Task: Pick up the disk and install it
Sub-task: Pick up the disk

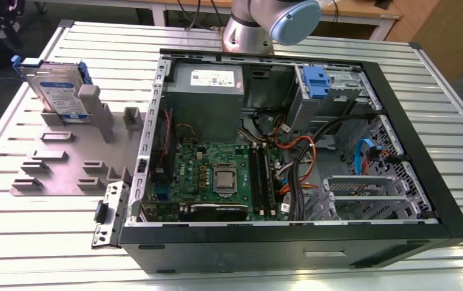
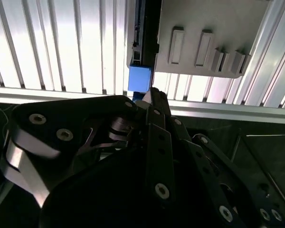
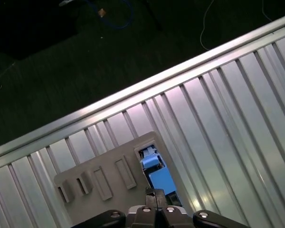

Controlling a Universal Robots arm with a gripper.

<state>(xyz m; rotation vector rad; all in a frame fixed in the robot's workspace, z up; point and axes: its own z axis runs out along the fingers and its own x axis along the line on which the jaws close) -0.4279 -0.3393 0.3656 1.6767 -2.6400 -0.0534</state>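
The disk (image 1: 57,91) stands on edge in a grey slotted holder (image 1: 61,163) at the exterior view's left, its white-and-blue label facing out and a blue bracket around it. In both wrist views I look down on its blue bracket edge (image 2: 139,78) (image 3: 157,175). My gripper (image 2: 153,92) (image 3: 152,192) hangs well above the disk, its black fingers pressed together with nothing between them. It does not touch the disk.
An open computer case (image 1: 425,200) lies to the holder's right, with a motherboard, cables, a grey power supply (image 1: 207,91) and a drive cage with a blue bracket (image 1: 316,79). The arm (image 1: 272,21) rises behind the case. The ribbed metal table (image 1: 37,242) ends near the holder.
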